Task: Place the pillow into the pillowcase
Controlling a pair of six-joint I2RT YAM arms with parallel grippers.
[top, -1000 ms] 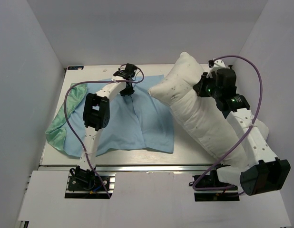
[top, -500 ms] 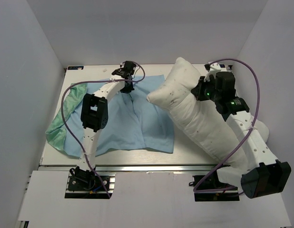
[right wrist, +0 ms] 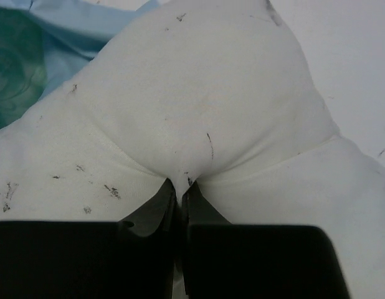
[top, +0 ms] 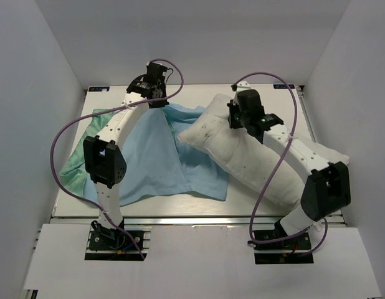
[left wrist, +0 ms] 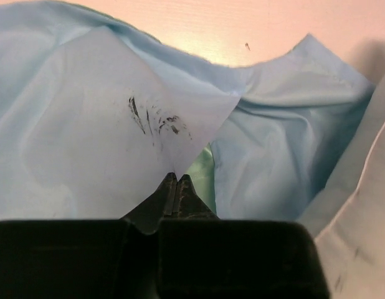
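The pillowcase (top: 156, 162) lies light-blue face up on the table, with its sea-green face showing at the left edge (top: 73, 167). My left gripper (top: 156, 103) is shut on its upper layer at the far edge and holds it lifted like a tent. In the left wrist view, the gripper (left wrist: 175, 177) pinches the blue cloth (left wrist: 105, 137), and the green inside shows just beyond. The white speckled pillow (top: 261, 165) lies diagonally on the right, its far end overlapping the pillowcase's right edge. My right gripper (top: 237, 119) is shut on a fold of the pillow (right wrist: 205, 93), seen pinched in the right wrist view (right wrist: 182, 184).
The wooden table (top: 199, 93) is enclosed by grey walls at the back and both sides. The pillow's near end hangs over the table's right side beside the right arm. Purple cables loop above both arms.
My left gripper has moved back and left, lifting the pillowcase's upper layer. My right gripper has carried the pillow's far end left and lower, toward the raised cloth.
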